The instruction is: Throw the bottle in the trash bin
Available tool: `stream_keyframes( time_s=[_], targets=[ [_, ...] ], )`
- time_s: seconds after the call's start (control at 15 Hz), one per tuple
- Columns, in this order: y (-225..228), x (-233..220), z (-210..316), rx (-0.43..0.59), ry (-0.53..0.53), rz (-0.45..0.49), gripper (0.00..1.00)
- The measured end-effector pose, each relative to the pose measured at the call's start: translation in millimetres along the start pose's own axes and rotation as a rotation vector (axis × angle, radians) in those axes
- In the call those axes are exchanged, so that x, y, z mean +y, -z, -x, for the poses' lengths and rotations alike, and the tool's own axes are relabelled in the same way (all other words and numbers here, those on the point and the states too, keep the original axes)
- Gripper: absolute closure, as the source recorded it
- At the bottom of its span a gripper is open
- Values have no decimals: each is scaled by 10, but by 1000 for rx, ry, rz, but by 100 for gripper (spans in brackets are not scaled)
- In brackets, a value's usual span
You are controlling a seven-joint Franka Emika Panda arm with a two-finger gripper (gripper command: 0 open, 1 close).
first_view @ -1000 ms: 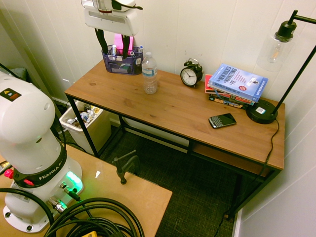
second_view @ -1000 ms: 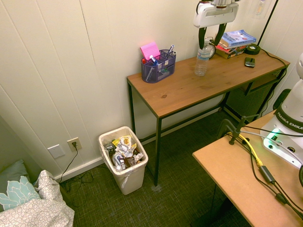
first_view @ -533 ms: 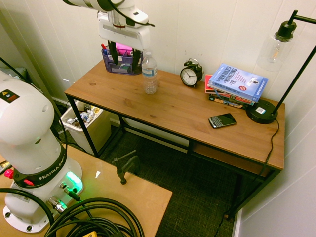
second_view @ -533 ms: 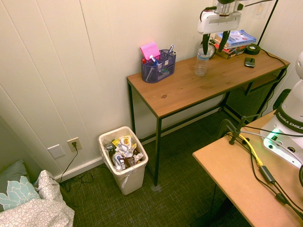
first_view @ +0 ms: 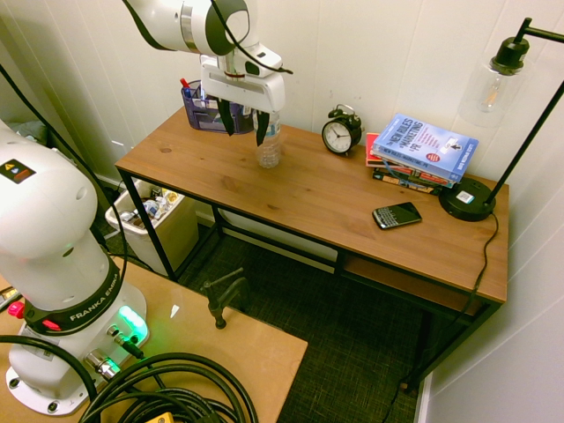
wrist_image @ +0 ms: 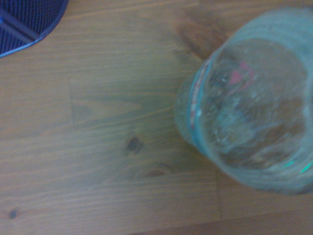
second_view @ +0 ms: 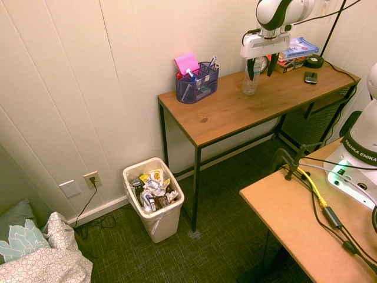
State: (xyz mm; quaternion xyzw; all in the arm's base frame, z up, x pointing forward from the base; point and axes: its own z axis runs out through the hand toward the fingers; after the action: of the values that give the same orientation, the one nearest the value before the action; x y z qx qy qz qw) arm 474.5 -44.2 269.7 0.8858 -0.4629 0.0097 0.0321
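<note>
- First exterior view: the gripper [first_view: 242, 124] points down, fingers spread, over the ribbed clear bottle [first_view: 269, 150] upright on the wooden desk [first_view: 317, 198].
- Second exterior view: the cream rectangular trash bin [second_view: 155, 199] sits on dark carpet by white panelled walls.
- Wrist view: blurred bottle, wood grain.

Wooden tabletop [first_view: 300, 189] against white panelled wall, purple mesh pen organizer [second_view: 197, 82] with pink note, black alarm clock [first_view: 341, 132], stacked books [first_view: 419, 152], black phone [first_view: 397, 214], black lamp [first_view: 507, 115] at far end

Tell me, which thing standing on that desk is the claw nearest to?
The clear plastic bottle. The open gripper hangs right over it, while the clock, books and phone sit further along.
</note>
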Motion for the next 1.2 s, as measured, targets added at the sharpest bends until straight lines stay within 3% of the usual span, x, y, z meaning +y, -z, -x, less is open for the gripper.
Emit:
stream_keyframes(
  time_s=[0.93, 1.0, 1.2],
  targets=[
    [111, -173, -318, 85, -45, -147, 0],
    [95, -194, -311, 80, -39, -148, 100],
    [-26, -179, -303, 63, -39, -127, 100]
  ],
)
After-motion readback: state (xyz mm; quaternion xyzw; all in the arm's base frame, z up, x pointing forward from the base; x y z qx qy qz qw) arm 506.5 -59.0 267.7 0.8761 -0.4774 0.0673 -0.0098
